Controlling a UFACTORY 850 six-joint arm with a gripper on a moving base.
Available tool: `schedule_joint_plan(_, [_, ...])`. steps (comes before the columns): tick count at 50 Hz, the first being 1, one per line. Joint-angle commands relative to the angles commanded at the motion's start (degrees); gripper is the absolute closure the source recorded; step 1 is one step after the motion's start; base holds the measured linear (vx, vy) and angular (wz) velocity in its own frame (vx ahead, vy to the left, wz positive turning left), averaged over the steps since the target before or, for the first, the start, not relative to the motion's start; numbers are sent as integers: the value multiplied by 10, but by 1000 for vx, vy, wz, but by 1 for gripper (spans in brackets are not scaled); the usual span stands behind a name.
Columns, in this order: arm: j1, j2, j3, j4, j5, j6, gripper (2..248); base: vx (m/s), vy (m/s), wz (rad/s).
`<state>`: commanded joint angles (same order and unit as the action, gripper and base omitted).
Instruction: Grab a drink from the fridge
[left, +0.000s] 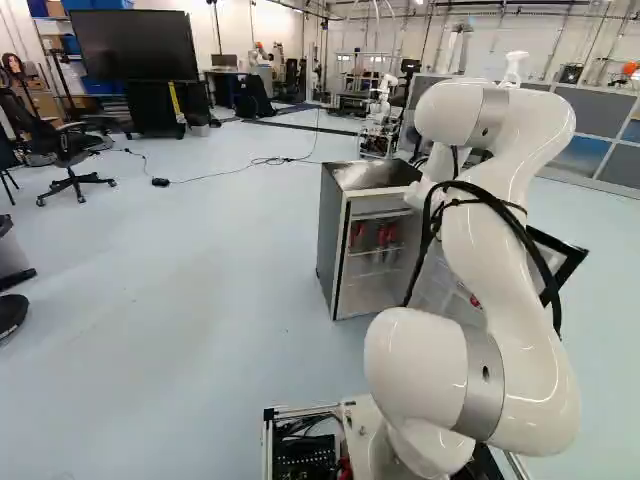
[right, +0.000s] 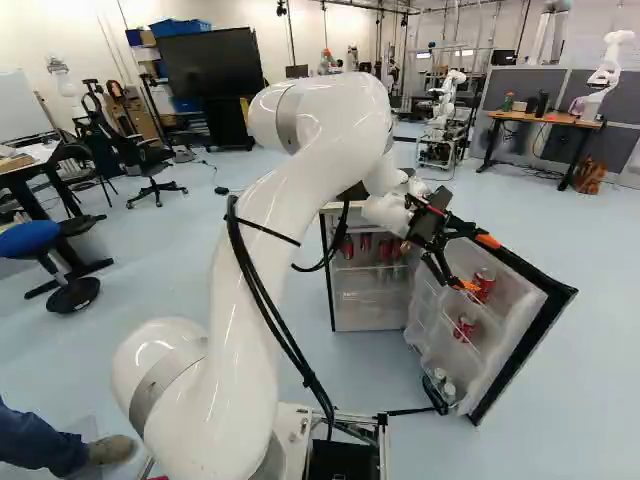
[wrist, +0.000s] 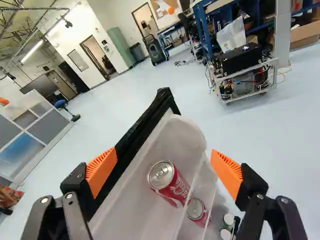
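- Drink can (wrist: 170, 182), red with a silver top, sits upper in the fridge door (right: 520, 330); a second red can (wrist: 198, 211) is on the shelf below it, with white-capped bottles (wrist: 228, 220) lower again.
- Taking twelve o'clock as straight ahead of the base, that open door lies at about one to two, and the fridge body (right: 370, 290), with more red cans (right: 366, 243) in it, nearer half past twelve.
- The pincer (wrist: 164, 159) is spread wide and pinching nothing; its orange pads (wrist: 227, 174) stand apart, one by the door's black rim (wrist: 142, 130), the other over the open side of the shelves.
- From where I stand, the step in hand looks like lining up on the upper can, door already open, drink not yet gripped.
- Next I'd want a slow advance along the pincer's own twelve o'clock, one pad slipping between rim and can, the other outside it, then a firm squeeze.
- That rim seems the likeliest snag: catch it and the door may swing, taking the can with it.
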<state>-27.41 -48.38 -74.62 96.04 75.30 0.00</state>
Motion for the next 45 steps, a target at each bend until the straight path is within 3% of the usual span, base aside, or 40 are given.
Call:
schedule_joint_plan(22, [7, 40, 77, -11, 0, 0, 3, 0, 0, 0])
schedule_joint_plan(45, [29, 93, 177, -121, 0, 0, 3, 0, 0, 0])
